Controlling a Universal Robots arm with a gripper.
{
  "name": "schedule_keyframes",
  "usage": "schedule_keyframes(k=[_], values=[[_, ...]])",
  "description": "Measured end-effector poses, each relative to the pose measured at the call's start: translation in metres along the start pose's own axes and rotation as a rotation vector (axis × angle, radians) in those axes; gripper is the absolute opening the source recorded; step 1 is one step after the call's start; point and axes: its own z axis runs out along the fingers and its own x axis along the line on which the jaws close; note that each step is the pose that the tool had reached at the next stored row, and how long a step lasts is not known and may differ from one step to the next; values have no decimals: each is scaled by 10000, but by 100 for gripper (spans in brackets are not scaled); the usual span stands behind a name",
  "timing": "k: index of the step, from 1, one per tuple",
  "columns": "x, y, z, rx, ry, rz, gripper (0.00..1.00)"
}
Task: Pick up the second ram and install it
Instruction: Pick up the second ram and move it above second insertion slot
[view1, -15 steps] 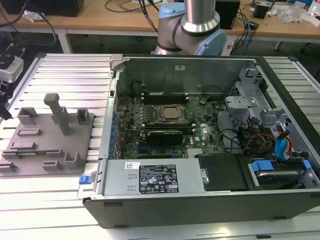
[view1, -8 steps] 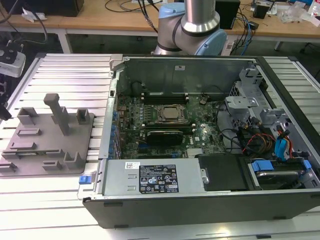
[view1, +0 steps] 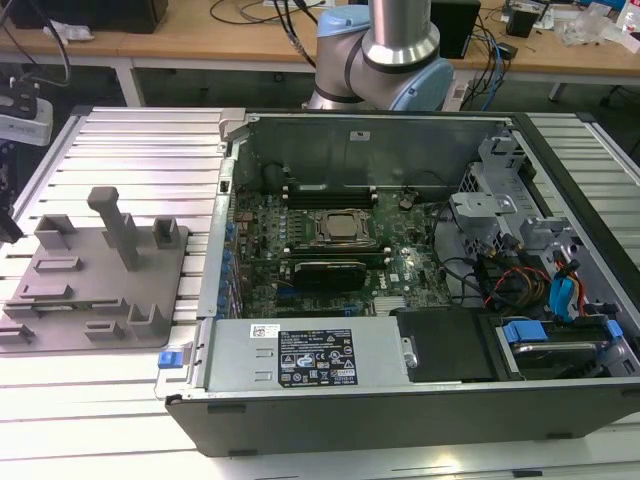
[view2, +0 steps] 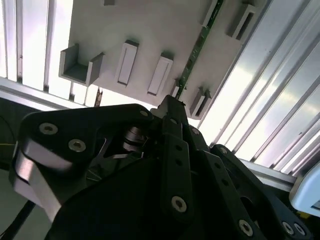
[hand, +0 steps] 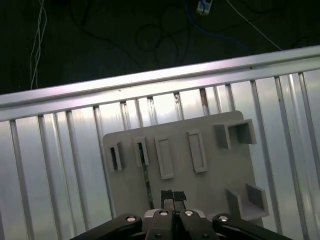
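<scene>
- I see the ribbed metal desk (view1: 120, 140) running under everything, bright with glare in both wrist views.
- Open computer case (view1: 400, 415) lies on its side on the desk, taking the middle and the exterior view's right.
- Arm (view1: 400, 40) rises behind the case's far wall, grey and light blue, and goes out of the exterior view at the top.
- Grey tray (view1: 100, 280) sits on the desk at the exterior view's left, just beside the case and apart from it. It carries raised blocks and one tall post.
- Metal box with a label (view1: 300, 360) runs along the near side of the case.
- Green motherboard (view1: 420, 265) lies flat on the case floor.
- Square metal CPU socket (view1: 343, 228) is mid-board, with long black slots (view1: 330, 190) on its far side.
- End effector (hand: 173, 196) hangs above the tray, looking straight down on it in the first wrist view. Its dark body takes the foreground of the second wrist view.
- I read the fingertips (hand: 166, 195) as narrow: the two dark pads sit side by side with barely a slit, and nothing is between them.
- Second ram (hand: 145, 172) is on the tray, a thin strip standing on its long edge, one end in a small slotted block.
- Its other end lies just beside the pads in the first wrist view. I cannot tell if it touches them.
- In the second wrist view the ram's green edge runs diagonally across the tray toward the end effector's tip.
</scene>
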Motion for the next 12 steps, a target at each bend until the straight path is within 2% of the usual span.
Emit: schedule_keyframes(k=[4,12], values=[[47,-43,75,-90,20,-141,8],[105,-155,172,-185,42,-342,8]])
